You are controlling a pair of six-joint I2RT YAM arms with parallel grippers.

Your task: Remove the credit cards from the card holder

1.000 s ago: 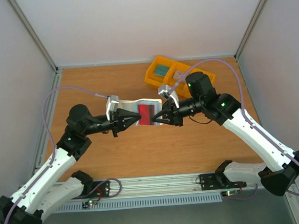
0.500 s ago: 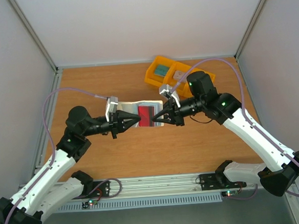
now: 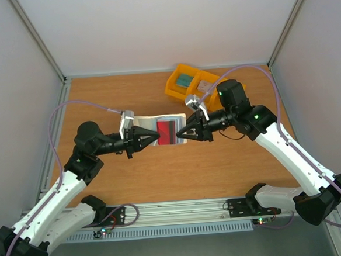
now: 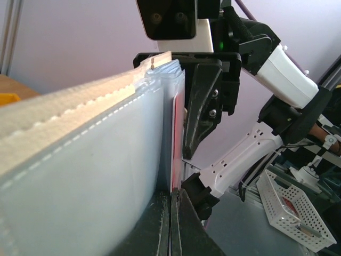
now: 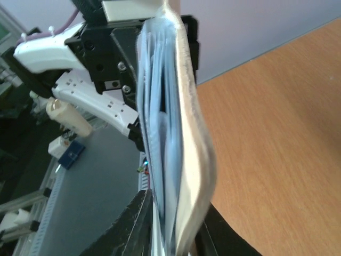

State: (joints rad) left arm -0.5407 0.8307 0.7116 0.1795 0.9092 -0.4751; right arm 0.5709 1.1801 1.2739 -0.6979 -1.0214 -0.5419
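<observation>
The cream-white card holder [image 3: 171,117] hangs in the air over the table's middle, stretched between both grippers. A red credit card [image 3: 166,132] shows on its near face. My left gripper [image 3: 157,135] is shut on the left edge of that red card [image 4: 176,144]; the thin red edge runs straight into the closed jaws [image 4: 171,224], beside the holder's pale blue inside [image 4: 80,170]. My right gripper [image 3: 180,133] is slightly open around the holder's right end, one finger on each side of its folded layers [image 5: 184,138], jaws [image 5: 173,226]. Other cards cannot be made out among the layers.
A yellow bin tray [image 3: 173,88] stands at the back right of the wooden table [image 3: 121,178], just behind the right wrist, with small items in its compartments. Grey walls close in the back and both sides.
The two grippers have drawn slightly apart, left one leftward, right one rightward. The holder now spans wider between them and more of the red card shows.
</observation>
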